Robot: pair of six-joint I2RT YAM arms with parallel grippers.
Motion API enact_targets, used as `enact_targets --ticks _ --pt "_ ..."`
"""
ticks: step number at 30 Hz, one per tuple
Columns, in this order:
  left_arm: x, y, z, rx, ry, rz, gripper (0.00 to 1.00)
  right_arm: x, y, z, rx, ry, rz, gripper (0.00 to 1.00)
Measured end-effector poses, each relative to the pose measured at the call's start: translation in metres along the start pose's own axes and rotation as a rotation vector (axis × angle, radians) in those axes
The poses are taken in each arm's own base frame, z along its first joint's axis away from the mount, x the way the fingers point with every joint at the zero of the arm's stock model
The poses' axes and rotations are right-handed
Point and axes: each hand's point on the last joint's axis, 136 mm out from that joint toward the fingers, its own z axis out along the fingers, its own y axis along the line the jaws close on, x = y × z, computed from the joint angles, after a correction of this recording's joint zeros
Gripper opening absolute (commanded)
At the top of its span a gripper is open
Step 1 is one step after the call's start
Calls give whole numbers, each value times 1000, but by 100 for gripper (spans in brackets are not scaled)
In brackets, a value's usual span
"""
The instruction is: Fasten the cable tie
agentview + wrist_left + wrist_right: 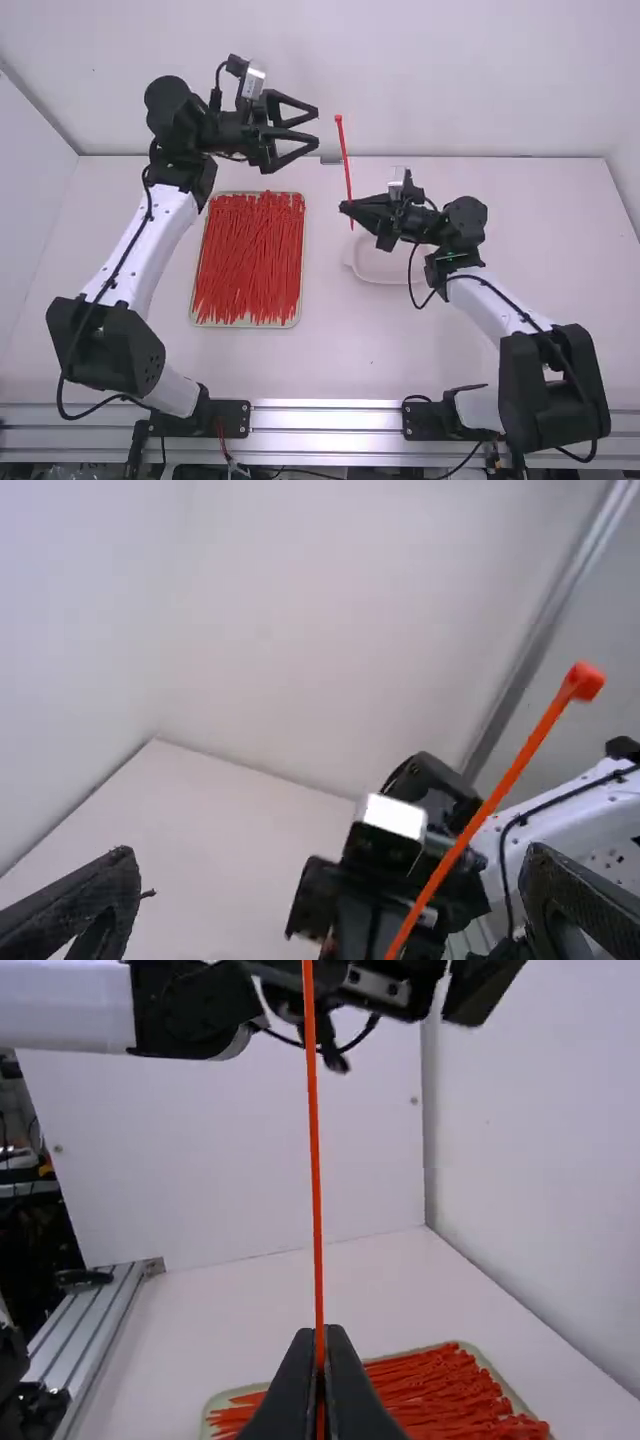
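White worktop (450,330): right tool (347,208) clamps cable tie (345,170) upright, head up, presumably presenting it to the wide-open left tool (318,132).

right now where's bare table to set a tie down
Bare table: in front of the tray and dish, and the back right corner. Crowded between tray and dish, where the right gripper holds the tie, left gripper close by.
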Motion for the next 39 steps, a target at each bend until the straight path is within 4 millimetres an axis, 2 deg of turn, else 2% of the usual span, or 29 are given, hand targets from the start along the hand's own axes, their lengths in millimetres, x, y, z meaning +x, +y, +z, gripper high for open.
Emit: enact_targets --ticks 5,16,21,27,33,39 --pt "5 10 -9 -34 8 19 99 -2 -10 -9 38 -4 18 0" --pt "3 9 -10 -33 3 78 99 -10 -37 -16 182 -58 82 0" --pt "1 9 -10 -32 1 87 99 -6 -61 -19 293 -48 178 0" --pt "1 9 -10 -32 1 88 99 -17 -94 -18 435 3 229 0" --pt "0 8 -10 -31 -2 101 99 -18 -115 -15 589 58 261 0" --pt "-4 16 -14 -74 -23 76 99 -9 -131 -17 789 115 285 0"
